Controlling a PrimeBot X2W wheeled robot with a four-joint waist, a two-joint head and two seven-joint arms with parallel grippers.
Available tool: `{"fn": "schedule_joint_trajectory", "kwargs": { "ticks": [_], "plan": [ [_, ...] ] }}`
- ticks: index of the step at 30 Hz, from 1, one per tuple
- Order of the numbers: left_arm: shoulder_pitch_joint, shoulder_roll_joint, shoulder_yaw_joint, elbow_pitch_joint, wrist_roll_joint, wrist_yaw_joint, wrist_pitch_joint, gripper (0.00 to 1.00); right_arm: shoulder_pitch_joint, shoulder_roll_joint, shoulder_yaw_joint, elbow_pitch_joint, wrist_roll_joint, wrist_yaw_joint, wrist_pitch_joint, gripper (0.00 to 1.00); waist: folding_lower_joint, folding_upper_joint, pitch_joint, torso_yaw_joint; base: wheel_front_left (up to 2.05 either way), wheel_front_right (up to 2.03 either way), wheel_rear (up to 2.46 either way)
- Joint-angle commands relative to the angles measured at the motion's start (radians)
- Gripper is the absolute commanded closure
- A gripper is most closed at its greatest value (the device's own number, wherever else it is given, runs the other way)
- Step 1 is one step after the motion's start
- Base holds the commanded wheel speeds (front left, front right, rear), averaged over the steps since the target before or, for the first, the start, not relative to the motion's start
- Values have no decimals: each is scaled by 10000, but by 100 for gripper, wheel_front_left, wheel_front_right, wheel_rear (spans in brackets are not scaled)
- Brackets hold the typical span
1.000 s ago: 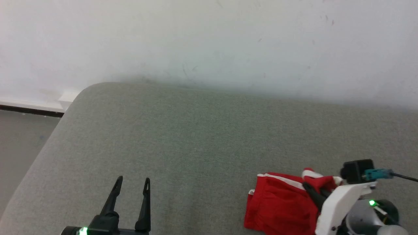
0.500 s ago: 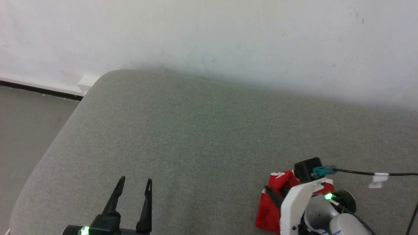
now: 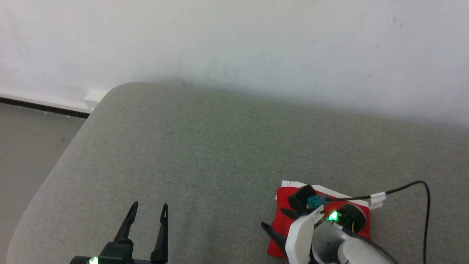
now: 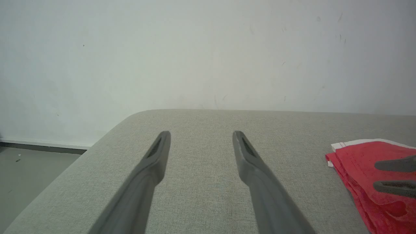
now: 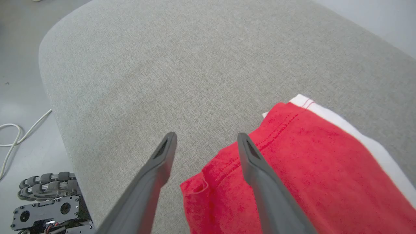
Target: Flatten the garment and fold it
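Grey cushion (image 3: 205, 146), folded red shorts (image 5: 308, 162), right claw (image 5: 207, 135) spread over their edge

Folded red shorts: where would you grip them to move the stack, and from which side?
Probably the layered left edge of the shorts, from above: the folds stack there, the fabric lies flat on the cushion, and the open right hand straddles that edge.

Grey-green fabric cushion (image 3: 205, 146), scuffed white wall (image 3: 234, 44) behind, grey floor (image 3: 25, 139), white cable (image 5: 35, 123) on it
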Motion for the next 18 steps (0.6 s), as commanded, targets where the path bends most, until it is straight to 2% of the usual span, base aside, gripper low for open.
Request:
{"fn": "schedule_joint_trajectory", "kwargs": {
  "ticks": [1,8,14,18],
  "plan": [
    [-47,-39,60,38,76,-52,-47,0,-289,-119,-9,-19,133,-9,-150,0,0,-1,-133,-173,0,0,0],
    [-2,-60,226,-16,7,-104,-47,0,-1061,-1047,-778,-368,-334,-9,-1444,0,0,-1,-349,-757,0,0,0],
    [22,-188,271,11,-129,-235,-47,0,-769,-1864,-2634,-690,-1010,-9,-2903,0,0,-1,-398,-1166,0,0,0],
    [51,-266,378,-81,-228,-290,-47,0,40,-1901,-4162,-1197,-1399,-9,-4031,0,0,-1,-377,-1390,0,0,0]
  ]
}}
